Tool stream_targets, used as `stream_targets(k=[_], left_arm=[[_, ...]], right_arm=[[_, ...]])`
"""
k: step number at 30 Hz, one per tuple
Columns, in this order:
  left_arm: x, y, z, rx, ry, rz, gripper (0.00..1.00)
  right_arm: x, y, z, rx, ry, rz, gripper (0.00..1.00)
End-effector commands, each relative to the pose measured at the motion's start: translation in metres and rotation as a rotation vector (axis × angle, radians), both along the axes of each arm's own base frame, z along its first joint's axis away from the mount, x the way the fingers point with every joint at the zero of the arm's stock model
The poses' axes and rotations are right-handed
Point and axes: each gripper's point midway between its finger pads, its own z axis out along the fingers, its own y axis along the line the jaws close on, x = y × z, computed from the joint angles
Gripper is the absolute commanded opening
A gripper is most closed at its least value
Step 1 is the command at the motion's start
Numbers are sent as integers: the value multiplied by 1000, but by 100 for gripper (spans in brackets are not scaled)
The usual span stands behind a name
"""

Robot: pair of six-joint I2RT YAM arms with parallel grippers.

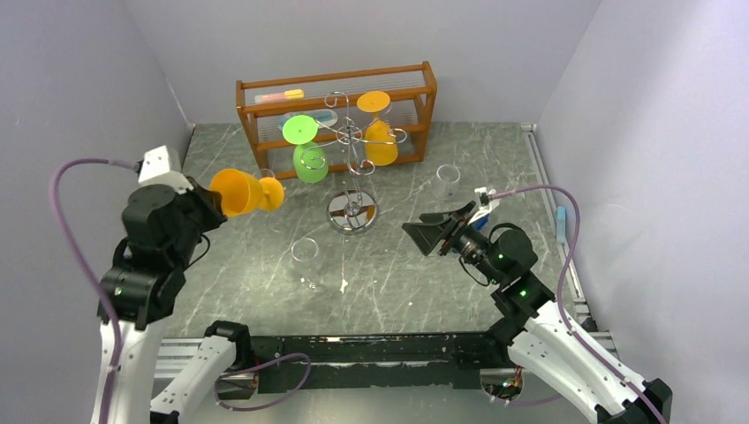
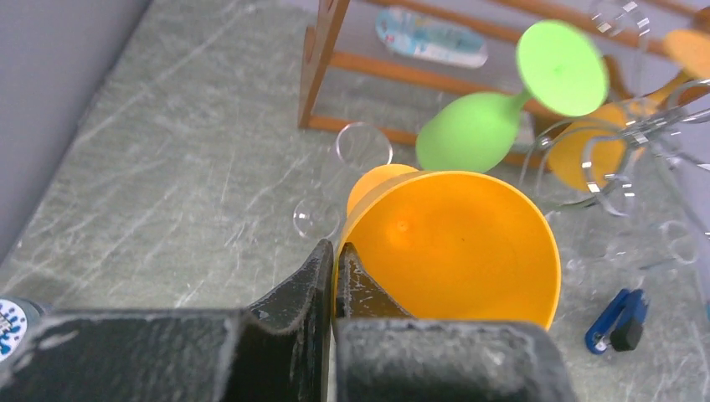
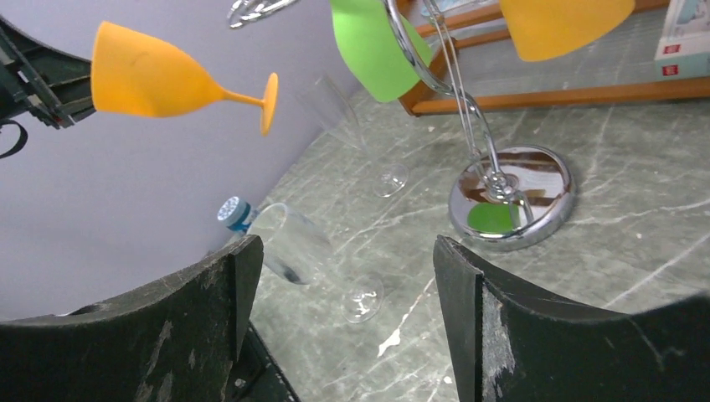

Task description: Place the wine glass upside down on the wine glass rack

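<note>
Top view: the left end effector [image 1: 215,196] is pinched shut on the bowl rim of the orange wine glass [image 1: 243,192]. It holds the glass in the air on its side, left of the wine glass rack [image 1: 353,152], with the foot pointing toward the rack. A green glass [image 1: 309,162] and a second orange glass [image 1: 381,141] already hang bowl-down from the scroll arms. The right end effector [image 1: 435,233] stands open and empty to the rack's right, above the worktop [image 1: 415,283].

Left wrist view: both fingers [image 2: 311,280] clamp one thin wall of the bowl, one inside and one outside. The glass looks like opaque plastic, so probably light, stiff and not very breakable. It is also smooth, and a pinch on one edge may let it swivel.

Right wrist view: the open jaws frame clear glasses [image 3: 289,243] standing on the worktop and the rack's shiny base [image 3: 536,180]. The orange glass hangs high on the left, with stem and foot free. That suits the job, because the stem has to slide between the wires until the foot rests on them. A hold on the bowl keeps the fingers out of the wires' way.
</note>
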Motion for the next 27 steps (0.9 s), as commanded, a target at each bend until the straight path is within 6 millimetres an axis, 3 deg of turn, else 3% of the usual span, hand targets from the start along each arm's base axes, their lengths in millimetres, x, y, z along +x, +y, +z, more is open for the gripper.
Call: stream_targets(k=[1, 7, 13, 16, 20, 27], left_arm=[[-22, 0, 51, 10, -173, -50, 5], [-57, -25, 126, -17, -479, -235, 5], [-85, -65, 177, -90, -654, -476, 5], [-100, -85, 206, -217, -728, -595, 5], [-111, -115, 223, -371, -779, -794, 5], [-102, -134, 233, -604, -763, -965, 5]], right_arm=[[-10, 5, 33, 92, -48, 48, 79], [-17, 11, 51, 196, -22, 99, 79], [-29, 15, 67, 322, -18, 167, 79], [-31, 16, 68, 329, -13, 182, 80], [-37, 18, 71, 353, -28, 206, 80], [-43, 22, 71, 377, -33, 231, 81]])
